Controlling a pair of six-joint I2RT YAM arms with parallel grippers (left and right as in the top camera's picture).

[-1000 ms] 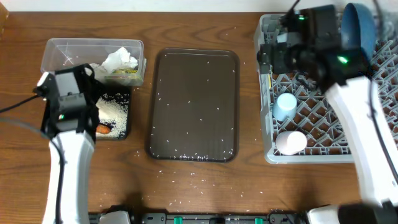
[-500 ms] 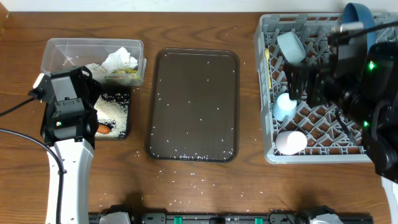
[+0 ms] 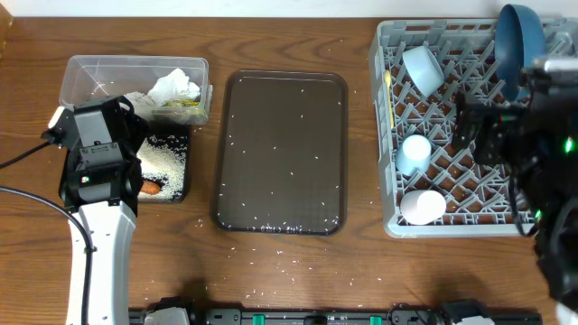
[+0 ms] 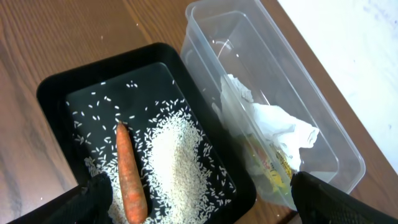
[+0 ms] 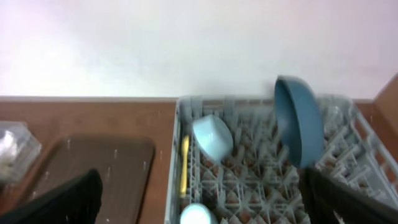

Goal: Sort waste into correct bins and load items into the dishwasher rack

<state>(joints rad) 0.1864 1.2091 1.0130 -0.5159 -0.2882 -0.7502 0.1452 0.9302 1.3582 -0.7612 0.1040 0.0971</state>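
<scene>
Rightward over the rack (image 3: 452,227) swung the right hand (image 5: 208,202), released, clear of the upper-left pale bowl (image 3: 422,66); left hand (image 4: 211,199) stays spread, empty, above the black tray (image 4: 87,93).

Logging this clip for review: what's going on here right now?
Sorting looks nearly done. The left fingers hang open and empty over the black tray, which holds the carrot and rice; the napkins sit in the clear tub. The right fingers, also open, are above the rack, loaded with the dark blue bowl, two pale blue bowls, cup and spoon. Loose grains dot the serving tray.
</scene>
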